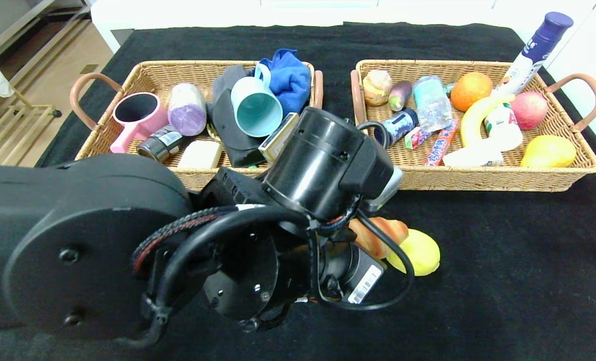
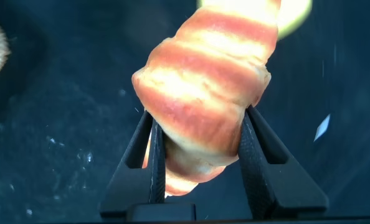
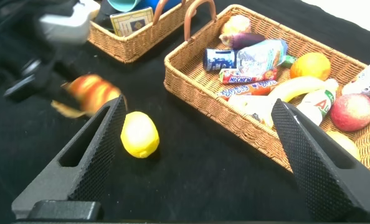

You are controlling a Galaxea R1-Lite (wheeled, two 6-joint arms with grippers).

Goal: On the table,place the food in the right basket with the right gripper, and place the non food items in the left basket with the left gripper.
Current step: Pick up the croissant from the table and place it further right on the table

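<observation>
The left gripper (image 2: 200,155) has its fingers (image 2: 152,163) closed on the croissant (image 2: 207,99), above the table (image 1: 503,260) in front of the baskets, beside the lemon (image 1: 420,250). Being food, it belongs in the right basket (image 1: 478,175), so it should probably be lifted straight up and well clear of the near rim. The basket is crowded; open floor shows only at its near left corner. The right gripper (image 3: 197,146), spread wide and empty, is held well back from the lemon.

left hand (image 2: 200,146) clamped – right hand (image 3: 197,140) open
</observation>
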